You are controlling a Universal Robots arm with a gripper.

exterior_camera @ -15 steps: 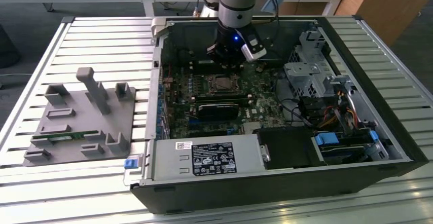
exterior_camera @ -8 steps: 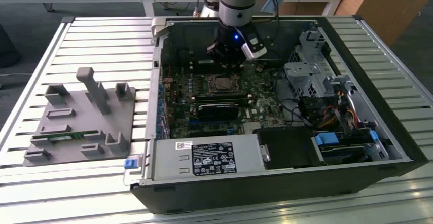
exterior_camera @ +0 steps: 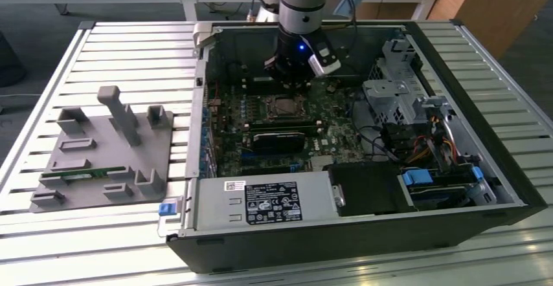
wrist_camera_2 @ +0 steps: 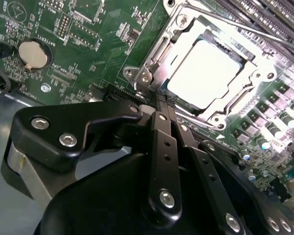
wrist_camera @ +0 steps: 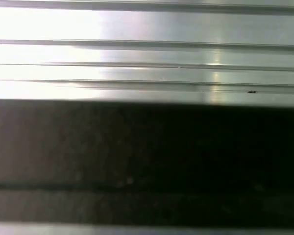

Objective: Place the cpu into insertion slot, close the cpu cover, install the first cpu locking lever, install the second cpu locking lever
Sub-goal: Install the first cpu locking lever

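At upper centre of the exterior view the gripper (exterior_camera: 288, 82) — fingers together, empty — should, I'd judge, press squarely beside the cpu cover (wrist_camera_2: 159, 51).

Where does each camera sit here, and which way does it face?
Exterior view: off the arm, looking down into the open computer case on the slatted table; the arm and gripper hang over the motherboard.
Second wrist view: on the arm, looking along the gripper, jaws together, at the cpu framed by the cpu cover.
First wrist view: on the arm, facing bright metal slats and a dark surface.
Shared: exterior and second wrist views both show gripper and cpu.
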